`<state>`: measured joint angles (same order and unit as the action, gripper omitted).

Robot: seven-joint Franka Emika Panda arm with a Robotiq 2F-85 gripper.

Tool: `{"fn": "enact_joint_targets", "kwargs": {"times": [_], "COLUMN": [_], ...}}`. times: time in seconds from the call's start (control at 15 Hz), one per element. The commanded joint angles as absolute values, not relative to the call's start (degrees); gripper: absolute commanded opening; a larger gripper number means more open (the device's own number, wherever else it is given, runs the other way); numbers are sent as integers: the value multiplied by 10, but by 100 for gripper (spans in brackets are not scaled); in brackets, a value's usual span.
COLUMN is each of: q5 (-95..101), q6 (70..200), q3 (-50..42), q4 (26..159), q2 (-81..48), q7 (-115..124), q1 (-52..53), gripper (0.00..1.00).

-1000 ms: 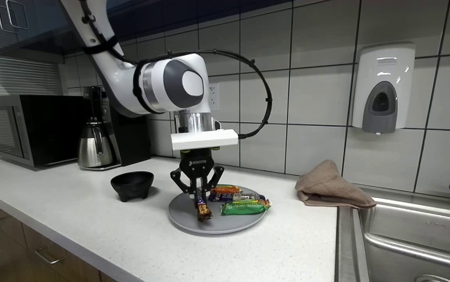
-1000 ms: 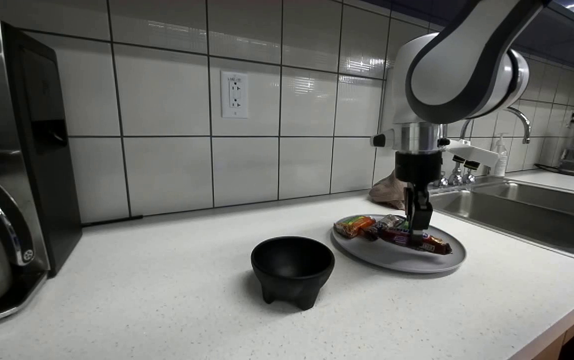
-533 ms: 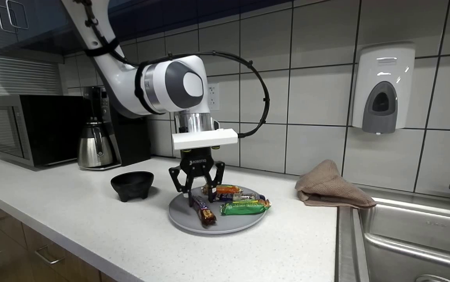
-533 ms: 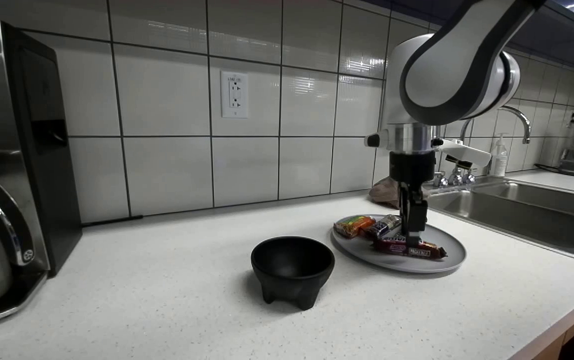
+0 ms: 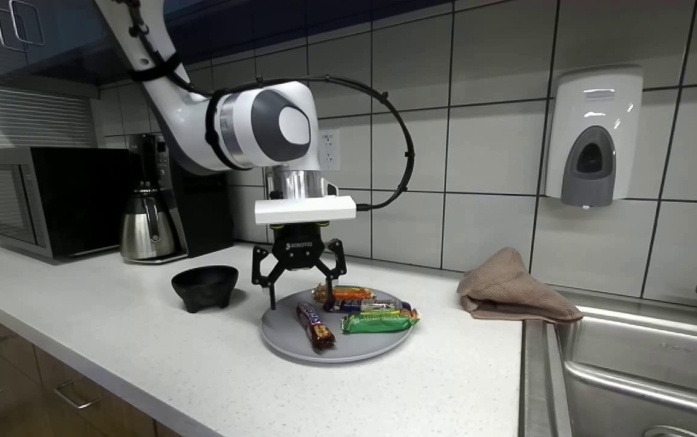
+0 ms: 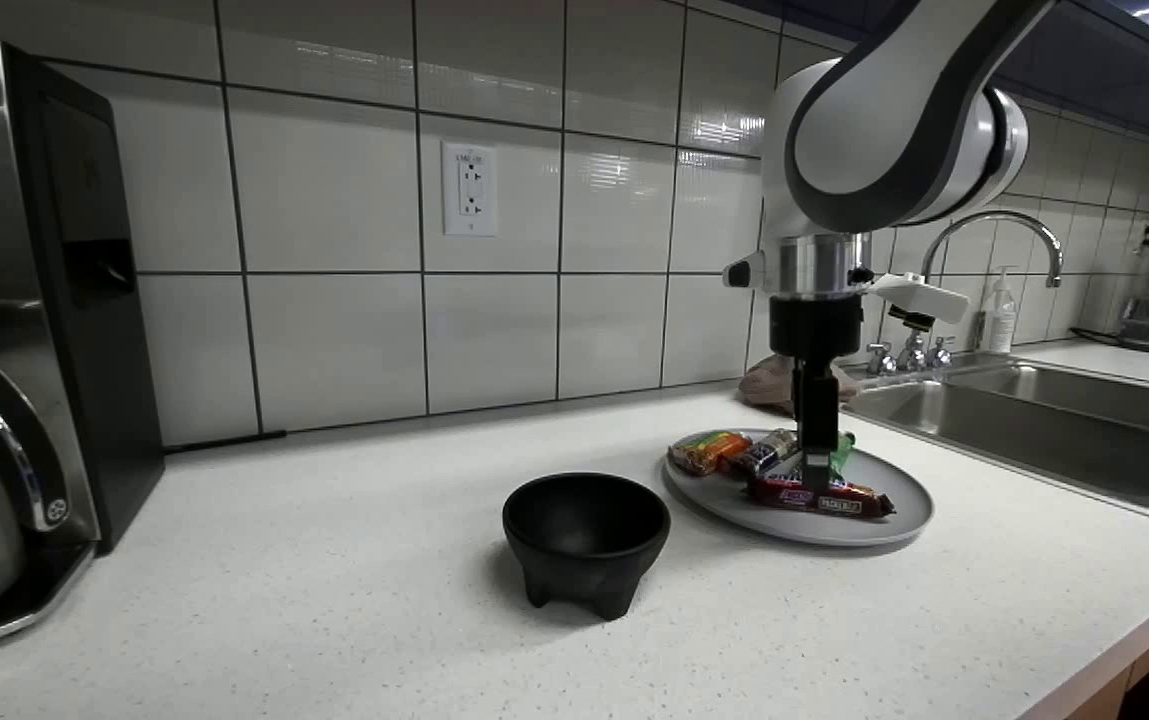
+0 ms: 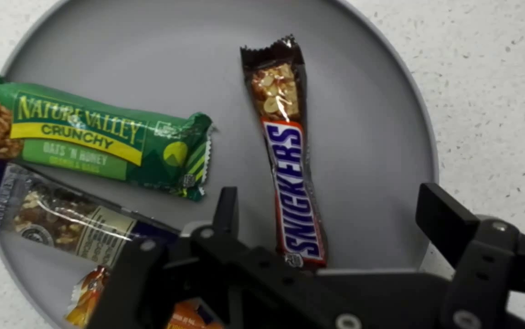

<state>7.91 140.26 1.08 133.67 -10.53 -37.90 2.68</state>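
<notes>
My gripper [image 7: 328,201] stands open above a grey plate [image 7: 363,105], with nothing held between its fingers. The Snickers bar [image 7: 292,178] lies on the plate beneath the jaws, nearer to the finger on the left of the wrist view; its lower end is hidden behind the gripper. Both exterior views show the bar, brown and red, on the plate [image 5: 342,352], apart from the raised gripper [image 5: 301,303]. Beside it lie a green Nature Valley bar [image 7: 84,137], a clear-wrapped nut bar [image 7: 61,214] and an orange-wrapped bar [image 5: 351,293]. The orange one is partly covered by the gripper in the wrist view.
A black footed bowl [image 6: 584,550] stands on the white counter [image 6: 334,600] beside the plate. A brown cloth [image 5: 509,291] lies by the steel sink [image 5: 639,370]. The coffee maker [image 5: 151,224] and microwave [image 5: 51,194] stand farther along, against the tiled wall.
One second ago the jaws were closed on the Snickers bar, held tilted over the plate. They have spread, the bar rests on the plate, and the gripper has risen slightly.
</notes>
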Motion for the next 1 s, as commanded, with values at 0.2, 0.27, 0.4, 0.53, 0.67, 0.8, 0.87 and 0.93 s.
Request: {"fn": "enact_joint_targets", "kwargs": {"times": [0.2, 0.27, 0.4, 0.53, 0.67, 0.8, 0.87, 0.93], "q5": [19, 15, 12, 14, 13, 9, 8, 6], "q6": [1338, 1336, 1338, 1339, 1337, 1336, 1335, 1333], "q3": [30, 30, 30, 30, 30, 30, 31, 31], "q4": [1331, 1333, 1338, 1344, 1349, 1356, 1360, 1364], "q2": [-62, -56, -41, -27, -11, 6, 15, 24], "q7": [-238, -216, -173, -134, -101, -72, -58, -46], "q1": [24, 25, 29, 32, 34, 36, 37, 38], "gripper": [100, 100, 100, 100, 100, 100, 100, 100]}}
